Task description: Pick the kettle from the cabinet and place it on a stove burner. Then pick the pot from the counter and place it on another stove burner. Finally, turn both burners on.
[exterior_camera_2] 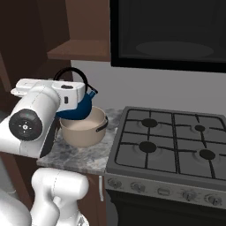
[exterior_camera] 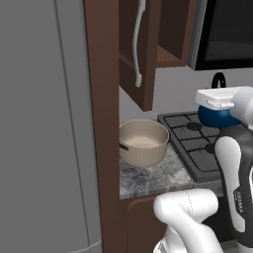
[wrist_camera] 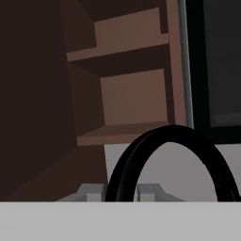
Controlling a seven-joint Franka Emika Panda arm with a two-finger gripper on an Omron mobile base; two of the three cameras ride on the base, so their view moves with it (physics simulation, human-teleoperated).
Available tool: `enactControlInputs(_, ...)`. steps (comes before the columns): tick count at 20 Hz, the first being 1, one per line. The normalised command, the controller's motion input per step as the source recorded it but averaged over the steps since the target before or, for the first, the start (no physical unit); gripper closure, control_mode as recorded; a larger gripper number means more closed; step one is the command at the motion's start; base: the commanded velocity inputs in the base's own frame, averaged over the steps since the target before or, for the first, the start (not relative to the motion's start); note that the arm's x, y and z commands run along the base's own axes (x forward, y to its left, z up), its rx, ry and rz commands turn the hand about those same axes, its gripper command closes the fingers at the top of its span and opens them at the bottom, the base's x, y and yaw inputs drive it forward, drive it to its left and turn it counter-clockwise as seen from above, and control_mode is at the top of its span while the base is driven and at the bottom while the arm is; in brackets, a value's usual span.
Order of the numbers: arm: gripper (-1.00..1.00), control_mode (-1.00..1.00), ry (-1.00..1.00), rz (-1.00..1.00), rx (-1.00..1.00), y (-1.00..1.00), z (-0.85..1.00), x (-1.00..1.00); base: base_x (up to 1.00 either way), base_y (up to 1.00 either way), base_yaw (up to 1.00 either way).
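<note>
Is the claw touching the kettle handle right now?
Touching. In the hand view the claw has its fingertips closed on the kettle's black arched handle.

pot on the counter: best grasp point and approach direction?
Grip the rim of the pot from above, one finger inside and one outside. It sits upright with a wide open mouth, and its dark side handles look short and low. Pick a rim section away from the handles, probably on the front or back, since one handle is on the stove side. The end effector holds the kettle.
</note>
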Motion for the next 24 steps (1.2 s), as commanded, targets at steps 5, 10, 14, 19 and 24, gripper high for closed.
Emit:
enactControlInputs(5, 1.0, -1.0, -0.03, 0.0, 0.0, 0.0, 0.0, -0.01, 0.0, 0.0, 0.0)
enactControlInputs(10, 1.0, 1.0, -0.03, 0.0, 0.0, 0.0, 0.0, -0.03, -0.18, -0.12, 0.0)
enactControlInputs(14, 1.0, 1.0, 0.0, 0.0, 0.0, 0.0, 0.0, 0.0, -0.24, -0.3, -0.01)
enactControlInputs(19, 1.0, 1.0, 0.0, 0.0, 0.0, 0.0, 0.0, 0.0, -0.28, -0.35, -0.02)
enactControlInputs(24, 1.0, 1.0, 0.0, 0.0, 0.0, 0.0, 0.0, 0.0, -0.32, -0.37, -0.03)
